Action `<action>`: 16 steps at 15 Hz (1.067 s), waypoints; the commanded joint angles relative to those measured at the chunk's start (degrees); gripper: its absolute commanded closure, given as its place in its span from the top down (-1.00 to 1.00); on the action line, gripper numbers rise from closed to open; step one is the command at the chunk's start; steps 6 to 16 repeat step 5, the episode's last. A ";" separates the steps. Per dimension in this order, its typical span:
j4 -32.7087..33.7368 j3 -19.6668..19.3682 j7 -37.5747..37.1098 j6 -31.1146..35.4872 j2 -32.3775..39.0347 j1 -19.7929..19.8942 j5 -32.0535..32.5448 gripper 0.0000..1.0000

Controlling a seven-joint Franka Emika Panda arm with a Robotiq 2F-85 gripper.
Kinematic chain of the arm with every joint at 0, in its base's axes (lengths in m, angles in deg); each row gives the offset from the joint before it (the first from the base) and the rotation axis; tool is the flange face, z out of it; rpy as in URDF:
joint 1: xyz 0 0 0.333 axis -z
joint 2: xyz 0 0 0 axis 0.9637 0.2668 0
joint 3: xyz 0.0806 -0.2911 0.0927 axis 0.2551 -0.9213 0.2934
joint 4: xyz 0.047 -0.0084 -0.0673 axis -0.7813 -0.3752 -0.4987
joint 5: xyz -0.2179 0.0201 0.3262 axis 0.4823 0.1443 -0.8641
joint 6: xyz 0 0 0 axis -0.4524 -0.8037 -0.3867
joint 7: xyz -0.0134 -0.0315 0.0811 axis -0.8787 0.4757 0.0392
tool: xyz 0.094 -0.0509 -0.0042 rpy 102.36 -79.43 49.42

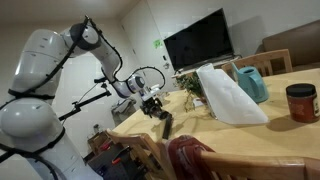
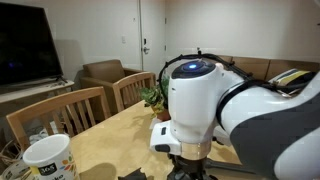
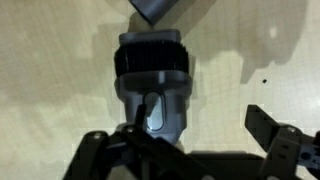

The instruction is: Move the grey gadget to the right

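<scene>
The grey gadget point(image 3: 152, 85) fills the middle of the wrist view: a dark grey bar with a black band near its far end and a pale oval button. It lies on the light wooden table point(image 3: 50, 70). My gripper point(image 3: 198, 128) is open and hovers right over it. The gadget's near end sits by the left finger, with a wide gap to the right finger point(image 3: 266, 126). In an exterior view the gripper point(image 1: 154, 106) hangs just above the gadget point(image 1: 166, 124) near the table's corner. In an exterior view the arm's body point(image 2: 200, 100) hides the gadget.
A white bag point(image 1: 230, 96), a teal jug point(image 1: 251, 82) and a black-lidded red jar point(image 1: 301, 102) stand further along the table. A potted plant point(image 1: 190, 82) is behind the gripper. A chair with a red cushion point(image 1: 190, 155) stands at the near edge. A white tub point(image 2: 48, 158) sits near wooden chairs point(image 2: 60, 112).
</scene>
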 commanded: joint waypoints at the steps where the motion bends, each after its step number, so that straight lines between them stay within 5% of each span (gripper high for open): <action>1: -8.38 -1.96 -5.07 4.00 -5.72 -0.58 3.59 1.00; 2: -3.39 -0.37 -2.43 1.31 -2.01 0.19 1.96 1.00; 16: -6.14 -0.78 -3.19 2.49 -3.44 0.32 2.66 1.00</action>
